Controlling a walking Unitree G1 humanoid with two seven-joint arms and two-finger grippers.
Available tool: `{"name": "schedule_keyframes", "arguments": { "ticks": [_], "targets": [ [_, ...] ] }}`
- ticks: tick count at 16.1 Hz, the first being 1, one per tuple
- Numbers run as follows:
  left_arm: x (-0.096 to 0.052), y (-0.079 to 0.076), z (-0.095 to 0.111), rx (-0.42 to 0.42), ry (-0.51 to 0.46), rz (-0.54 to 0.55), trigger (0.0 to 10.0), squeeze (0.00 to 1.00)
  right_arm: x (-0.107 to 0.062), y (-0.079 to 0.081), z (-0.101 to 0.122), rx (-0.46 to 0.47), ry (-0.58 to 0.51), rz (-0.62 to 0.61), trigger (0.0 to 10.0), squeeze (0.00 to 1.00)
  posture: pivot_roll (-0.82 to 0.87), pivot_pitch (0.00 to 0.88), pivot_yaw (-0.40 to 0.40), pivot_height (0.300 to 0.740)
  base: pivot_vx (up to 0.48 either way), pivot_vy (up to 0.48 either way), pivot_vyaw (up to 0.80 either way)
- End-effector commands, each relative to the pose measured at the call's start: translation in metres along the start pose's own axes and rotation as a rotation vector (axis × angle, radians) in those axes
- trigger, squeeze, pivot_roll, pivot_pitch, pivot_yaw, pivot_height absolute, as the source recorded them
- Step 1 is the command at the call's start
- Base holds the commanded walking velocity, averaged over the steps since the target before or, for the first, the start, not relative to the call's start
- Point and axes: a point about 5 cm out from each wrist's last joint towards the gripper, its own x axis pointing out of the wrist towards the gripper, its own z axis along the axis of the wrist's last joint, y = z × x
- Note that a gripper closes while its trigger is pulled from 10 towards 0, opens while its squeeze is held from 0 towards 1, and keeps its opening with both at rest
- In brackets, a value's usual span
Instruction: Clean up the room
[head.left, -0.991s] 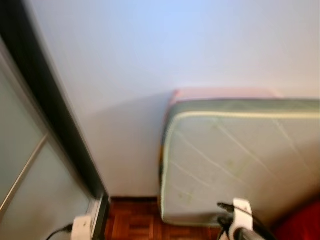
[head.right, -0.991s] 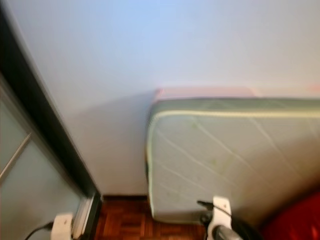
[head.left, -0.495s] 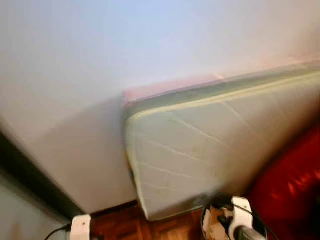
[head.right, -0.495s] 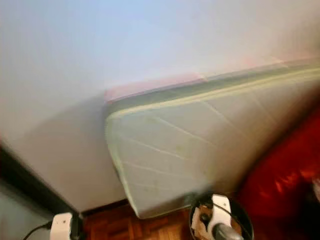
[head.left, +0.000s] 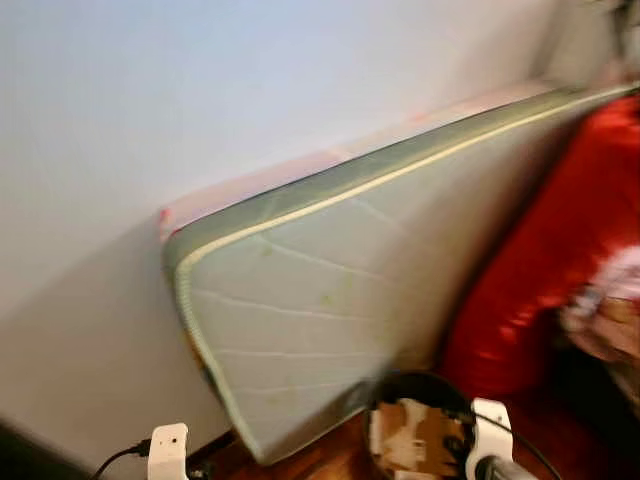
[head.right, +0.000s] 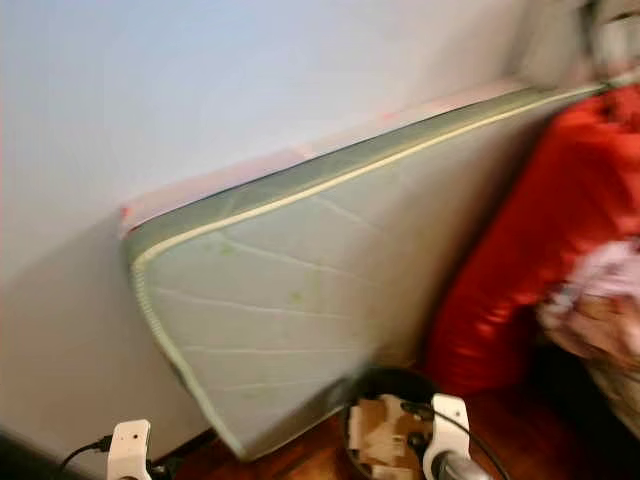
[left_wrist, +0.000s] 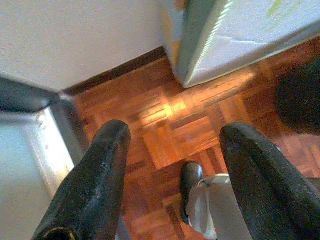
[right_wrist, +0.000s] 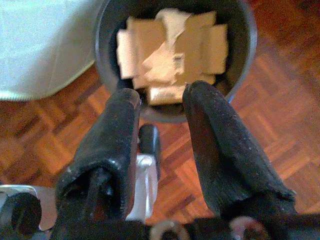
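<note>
Right wrist view looks along the right gripper (right_wrist: 161, 107), whose two black fingers (right_wrist: 107, 145) stand parted with nothing between them. Just beyond their tips sits a round dark waste bin (right_wrist: 244, 55) on the reddish-brown parquet floor (right_wrist: 280, 135), holding a heap of torn tan cardboard pieces (right_wrist: 172, 45). The cardboard lies past the fingertips and apart from them, inside the bin's rim; no finger touches it.

Beside the bin, a pale green quilted mattress (head.left: 320, 300) stands on its long edge, tilted and leaning against a plain white wall (head.left: 200, 90); its lower edge comes just beside the bin's rim. A pink layer (head.left: 250, 178) shows along the mattress's top edge, between it and the wall. On the robot's right, a large glossy red bag or cushion (head.left: 550, 260) rests against the mattress, and a blurred pale bundle (head.left: 610, 315) lies further right; what it is cannot be told.

Left wrist view shows the left gripper (left_wrist: 172, 137) with its fingers spread wide and empty, above bare parquet near the mattress's corner (left_wrist: 200, 65), a dark skirting board (left_wrist: 120, 72) and a grey door frame (left_wrist: 60, 125). One of the robot's own feet (left_wrist: 190, 177) stands on the floor below it.
</note>
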Motion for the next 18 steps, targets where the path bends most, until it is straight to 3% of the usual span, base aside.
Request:
{"name": "schedule_keyframes", "arguments": {
  "ticks": [1, 4, 15, 16, 17, 18],
  "targets": [
    [-0.0015, 0.0041, -0.0063, 0.007, 0.025, 0.01, 10.0, 0.0, 0.0005, 0.0037, -0.0025, 0.002, 0.007, 0.008, 10.0, 0.0, 0.05, 0.0, 0.038, 0.74, 0.0, 0.0, -0.49],
    [-0.0014, 0.0044, -0.0048, 0.046, 0.023, 0.005, 10.0, 0.0, 0.0005, 0.0037, -0.0016, 0.029, -0.012, -0.001, 10.0, 0.0, 0.05, 0.0, 0.036, 0.74, 0.0, -0.112, 0.0],
    [-0.0012, 0.0041, -0.0049, 0.058, 0.029, 0.004, 10.0, 0.0, 0.0005, 0.0029, -0.0012, 0.011, -0.008, -0.003, 10.0, 0.0, 0.05, 0.007, 0.032, 0.74, 0.0, -0.48, 0.0],
    [-0.0012, 0.0043, -0.0049, 0.058, 0.029, 0.004, 10.0, 0.0, 0.0005, 0.0036, -0.001, 0.024, -0.015, 0.002, 10.0, 0.44, 0.05, 0.007, 0.034, 0.74, 0.0, -0.48, 0.0],
    [-0.0012, 0.0043, -0.0049, 0.059, 0.029, 0.005, 10.0, 0.0, 0.0005, 0.0038, -0.0009, 0.024, -0.016, 0.004, 10.0, 0.44, 0.05, 0.007, 0.034, 0.74, 0.0, -0.48, 0.0],
    [-0.0013, 0.0044, -0.0048, 0.06, 0.029, 0.005, 10.0, 0.0, 0.0005, 0.0039, -0.0009, 0.025, -0.017, 0.006, 10.0, 1.0, 0.05, 0.006, 0.034, 0.74, 0.0, -0.48, 0.0]
  ]
}}
